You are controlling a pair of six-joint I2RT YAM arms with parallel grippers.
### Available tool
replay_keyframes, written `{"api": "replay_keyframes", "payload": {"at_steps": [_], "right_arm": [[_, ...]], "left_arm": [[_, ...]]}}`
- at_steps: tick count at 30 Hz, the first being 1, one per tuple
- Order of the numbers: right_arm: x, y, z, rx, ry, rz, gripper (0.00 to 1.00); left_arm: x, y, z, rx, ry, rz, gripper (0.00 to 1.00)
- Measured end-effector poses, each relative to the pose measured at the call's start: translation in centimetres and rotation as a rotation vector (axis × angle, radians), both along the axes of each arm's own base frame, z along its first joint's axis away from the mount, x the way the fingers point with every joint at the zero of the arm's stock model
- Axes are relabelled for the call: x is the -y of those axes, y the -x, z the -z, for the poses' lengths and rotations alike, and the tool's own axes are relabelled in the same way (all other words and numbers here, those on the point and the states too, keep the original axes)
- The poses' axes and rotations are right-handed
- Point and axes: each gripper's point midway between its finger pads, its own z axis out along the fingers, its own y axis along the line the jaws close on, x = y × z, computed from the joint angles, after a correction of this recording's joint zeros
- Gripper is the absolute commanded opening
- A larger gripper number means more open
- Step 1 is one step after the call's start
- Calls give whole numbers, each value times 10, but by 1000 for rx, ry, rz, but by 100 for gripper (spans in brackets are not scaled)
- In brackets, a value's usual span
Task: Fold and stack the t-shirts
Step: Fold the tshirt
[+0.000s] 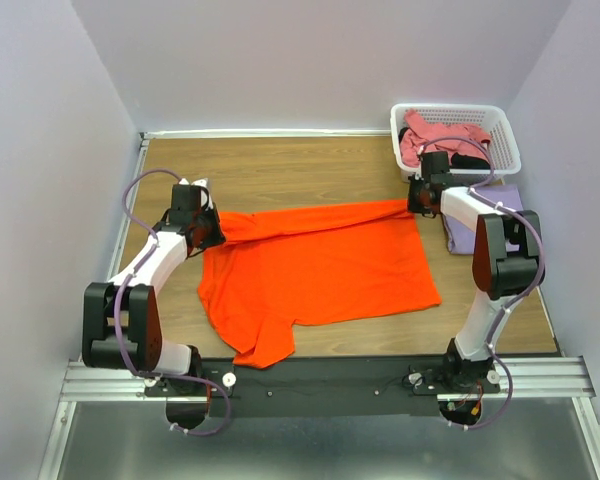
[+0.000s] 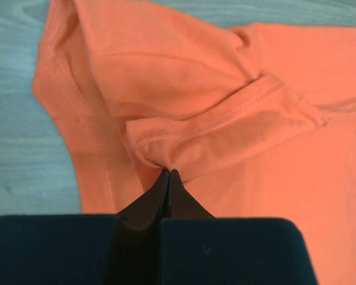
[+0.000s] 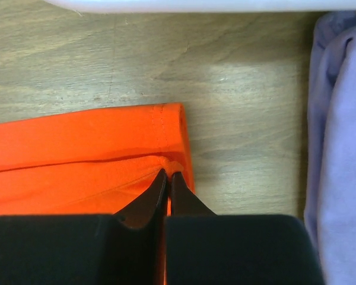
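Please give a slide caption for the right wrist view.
Right fingers pinch a hem corner of the orange t-shirt on the wooden table, lavender t-shirt alongside.

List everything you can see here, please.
orange shirt: one, bright orange, spread across the table's middle
lavender shirt: one, pale lavender, on the table's right side, near the basket
pink shirt: one, dusty pink, inside the basket
black cloth: one piece, black, inside the basket beside the pink shirt
basket: one, white, far right corner
table: one, wood brown, under everything
left gripper: one, black, shut on the orange shirt's far left corner
right gripper: one, black, shut on its far right corner
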Motion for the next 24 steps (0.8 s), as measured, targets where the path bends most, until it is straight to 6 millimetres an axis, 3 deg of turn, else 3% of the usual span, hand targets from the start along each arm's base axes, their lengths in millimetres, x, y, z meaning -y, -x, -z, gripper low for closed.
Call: {"api": "replay_keyframes", "payload": {"at_steps": [6,17,23,24], "right_arm": [[0,2,5,-13,-9,12,10],[-2,5,9,-18,-24,26,13],[-1,24,22,-58,-36,49,14],[-1,26,20,-56,-39,52,20]], "left_arm": [[1,13,2,14,28,-24,0],[4,14,-13,68,60,-39,0],[4,30,6,23,66,-50,0],[4,33,9,13,68,-53,0]]}}
